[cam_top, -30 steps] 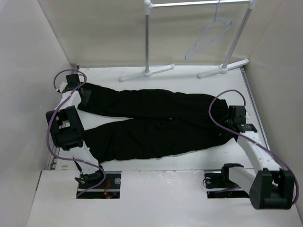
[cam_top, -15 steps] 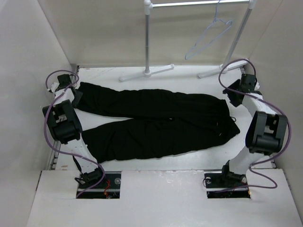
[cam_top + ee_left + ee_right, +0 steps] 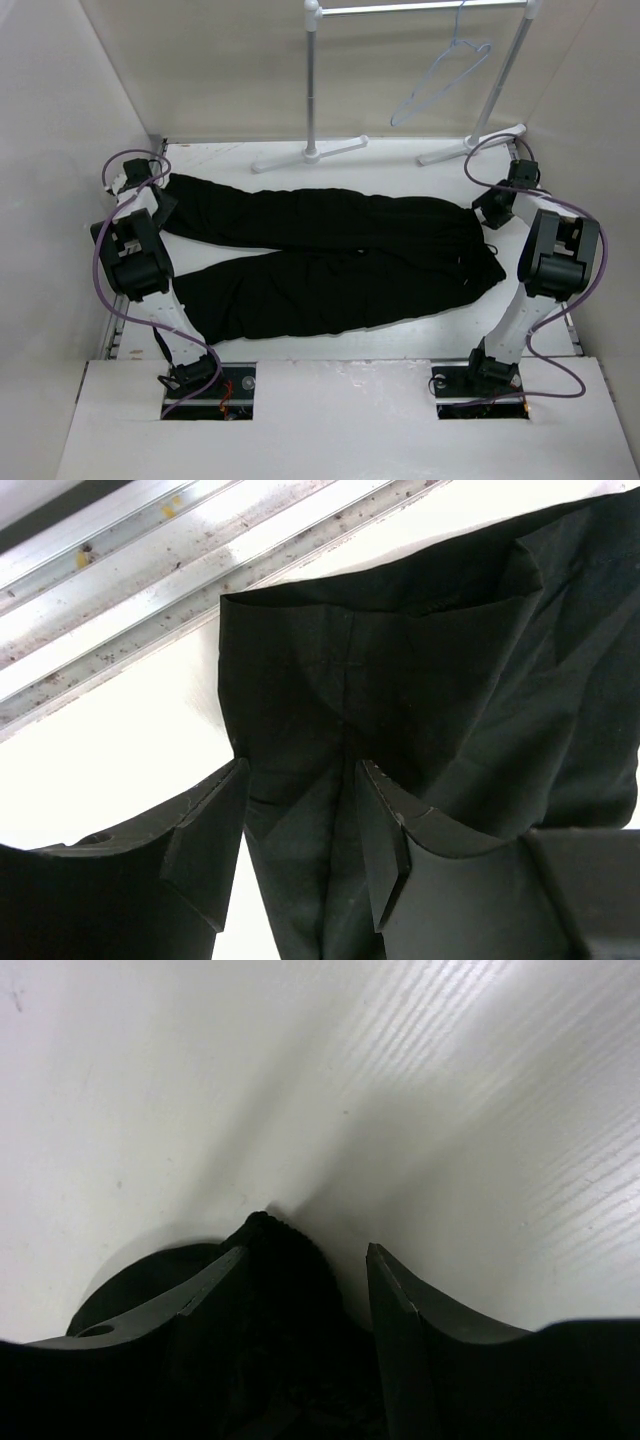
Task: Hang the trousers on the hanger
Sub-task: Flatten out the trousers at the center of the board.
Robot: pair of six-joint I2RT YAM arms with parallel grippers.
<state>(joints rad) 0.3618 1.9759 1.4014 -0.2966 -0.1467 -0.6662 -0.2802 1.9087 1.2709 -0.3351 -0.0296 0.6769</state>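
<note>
The black trousers lie flat across the table, legs to the left and waist to the right. My left gripper is at the far leg's cuff. In the left wrist view its jaws stand apart with the cuff fabric lying between them, not pinched. My right gripper is at the far corner of the waist. In the right wrist view it is open around the waistband corner, with a gap beside the right finger. The pale lavender hanger hangs from the rail at the back.
The white rail stand's poles rise at the back, with their feet on the table just beyond the trousers. An aluminium track runs along the table's left edge. Walls close in on both sides.
The right arm swung from the near side of the waist up to its far corner and opened its jaws. The left gripper shifted slightly at the cuff and opened a little.
</note>
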